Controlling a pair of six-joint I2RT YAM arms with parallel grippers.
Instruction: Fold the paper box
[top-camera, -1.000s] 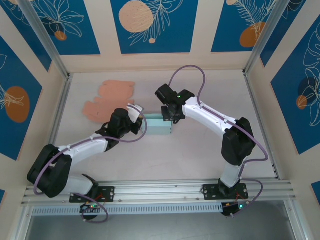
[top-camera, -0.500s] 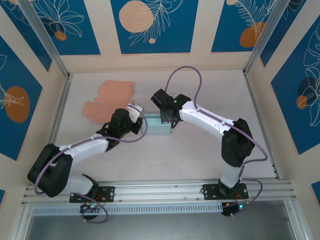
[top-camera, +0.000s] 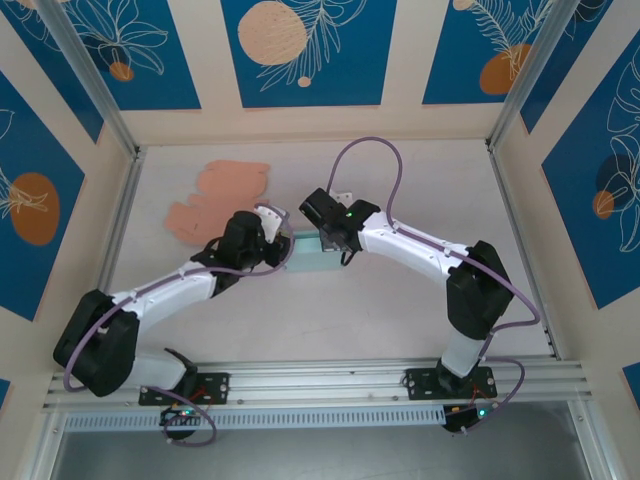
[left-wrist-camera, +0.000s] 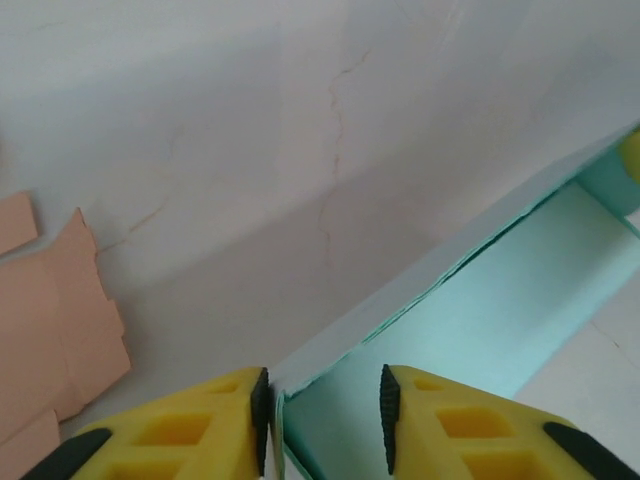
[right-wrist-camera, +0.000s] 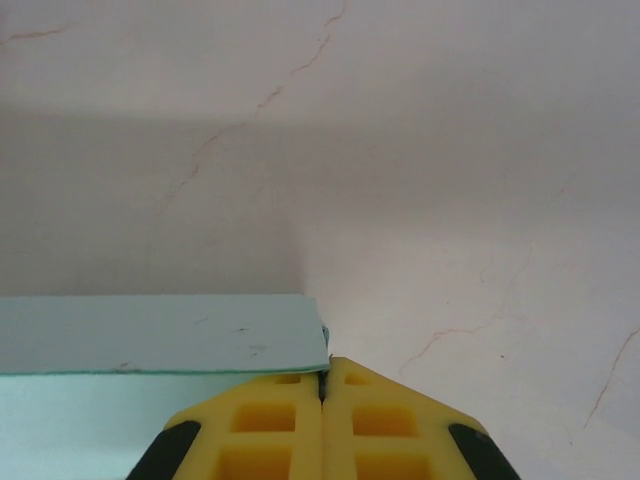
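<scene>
Both arms stretched forward and inward, wrists close together; left hand (left-wrist-camera: 325, 410) jaws parted, right hand (right-wrist-camera: 322, 388) jaws pressed tight together.

The paper box (top-camera: 312, 260) blocks mid-table and a seemingly flat pink sheet (top-camera: 222, 198) the far left; open tabletop (top-camera: 430, 180) lies right.

Top camera high, looking down over whole tabletop (top-camera: 400, 300); both wrist cameras close, low, sharing teal box (left-wrist-camera: 500, 300).
</scene>
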